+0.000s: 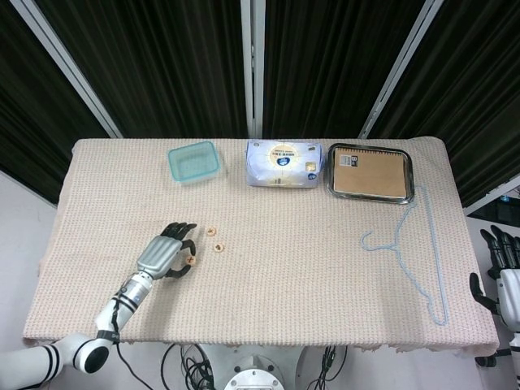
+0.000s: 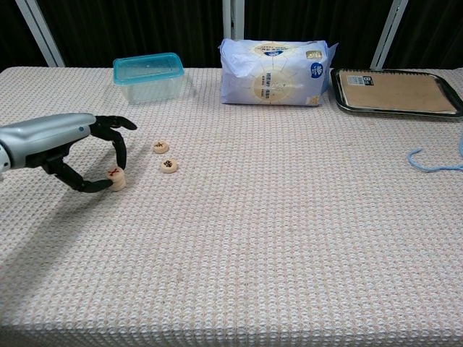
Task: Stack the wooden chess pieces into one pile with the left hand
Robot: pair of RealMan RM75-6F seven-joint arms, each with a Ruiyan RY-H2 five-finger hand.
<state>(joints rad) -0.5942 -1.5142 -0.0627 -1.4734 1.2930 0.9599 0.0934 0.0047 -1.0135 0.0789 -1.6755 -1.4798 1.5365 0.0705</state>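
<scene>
Along the far edge of the woven tablecloth [image 1: 325,260] sit a teal lidded container [image 1: 194,162], a white-blue packet [image 1: 283,164] and a metal tray [image 1: 370,173], with a blue hanger [image 1: 410,252] nearer.

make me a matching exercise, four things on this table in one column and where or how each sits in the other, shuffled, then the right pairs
Things:
1. left hand
2. blue-lidded container
3. metal tray
4. blue hanger

Places or states:
A. lies flat near the table's right edge, in front of the tray
B. far edge, left of the white bag
C. pinches a red-marked chess piece
D. far right corner, holds a brown notebook

Pairs: 1-C, 2-B, 3-D, 4-A
</scene>
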